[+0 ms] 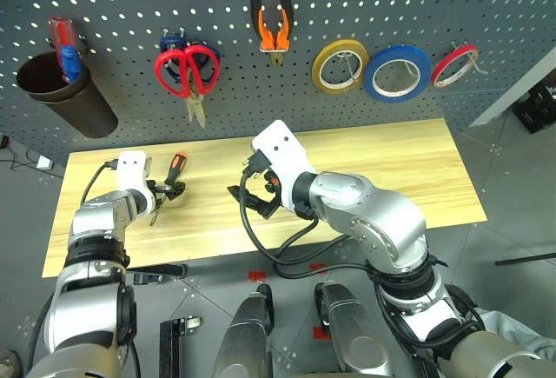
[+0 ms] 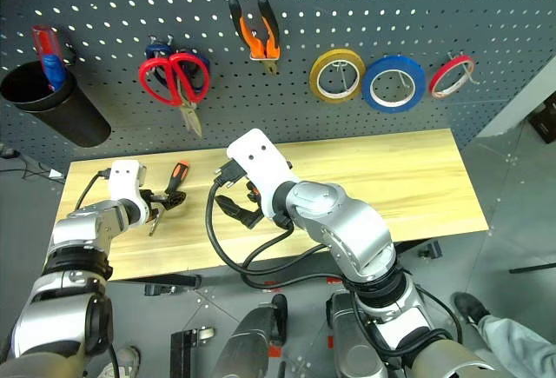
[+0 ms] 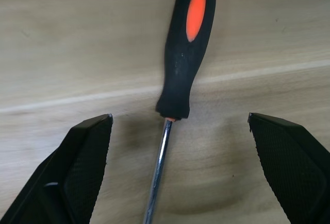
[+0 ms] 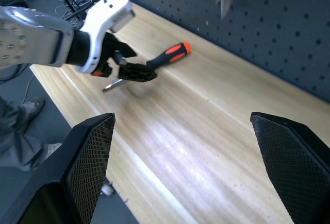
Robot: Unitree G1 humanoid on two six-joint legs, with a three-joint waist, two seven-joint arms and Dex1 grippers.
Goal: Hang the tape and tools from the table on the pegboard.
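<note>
A screwdriver (image 1: 175,172) with an orange-and-black handle lies on the wooden table (image 1: 391,178) near its left end. My left gripper (image 3: 180,115) is open, one finger on each side of the spot where handle (image 3: 185,49) meets shaft (image 3: 157,177), touching neither. My right gripper (image 1: 256,197) hangs open and empty above the table's middle. On the pegboard (image 1: 113,4) hang the red-handled scissors (image 1: 187,69), the pliers (image 1: 274,26) and the blue tape (image 1: 397,74).
A black cup (image 1: 65,96) holding red and blue handles is fixed to the pegboard's left. A yellow roll (image 1: 340,65) and a thin red roll (image 1: 454,65) flank the blue tape. Black cable (image 1: 261,239) loops below my right wrist.
</note>
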